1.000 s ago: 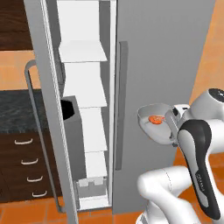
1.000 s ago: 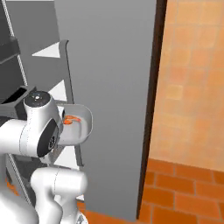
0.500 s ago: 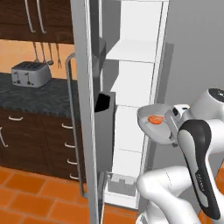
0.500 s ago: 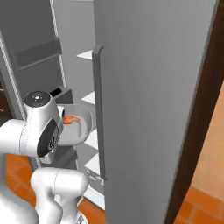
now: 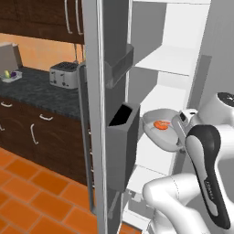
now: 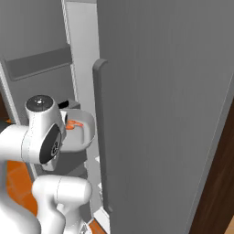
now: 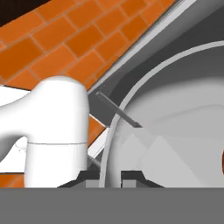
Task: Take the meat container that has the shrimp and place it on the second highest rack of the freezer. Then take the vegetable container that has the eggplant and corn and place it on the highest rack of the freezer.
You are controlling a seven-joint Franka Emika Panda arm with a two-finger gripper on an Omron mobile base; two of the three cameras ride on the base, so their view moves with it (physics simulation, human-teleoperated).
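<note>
The meat container (image 5: pixel 163 133) is a pale round bowl with the orange shrimp (image 5: pixel 160 124) in it, held level in front of the open freezer at mid height. My gripper (image 7: pixel 109 176) is shut on its rim, with a dark fingertip (image 7: pixel 89 176) on either side of the edge. The right base view has the meat container (image 6: pixel 83 135) just left of the closed door's handle. White racks (image 5: pixel 170 61) step up inside the freezer above the bowl. A small container with purple and green contents (image 5: pixel 10 75), probably the vegetable container, sits on the far left counter.
The open freezer door (image 5: pixel 107 114) stands left of the bowl, its dark bins (image 5: pixel 122 151) jutting toward it. A closed grey door with a tall handle (image 6: pixel 99 137) is on the right. A toaster (image 5: pixel 64 75) sits on the dark counter (image 5: pixel 41 93) above drawers.
Both base views have swung, so the camera moved: the freezer's inside now faces me and the counter with the toaster has come into view. The bowl stays in my grip.
</note>
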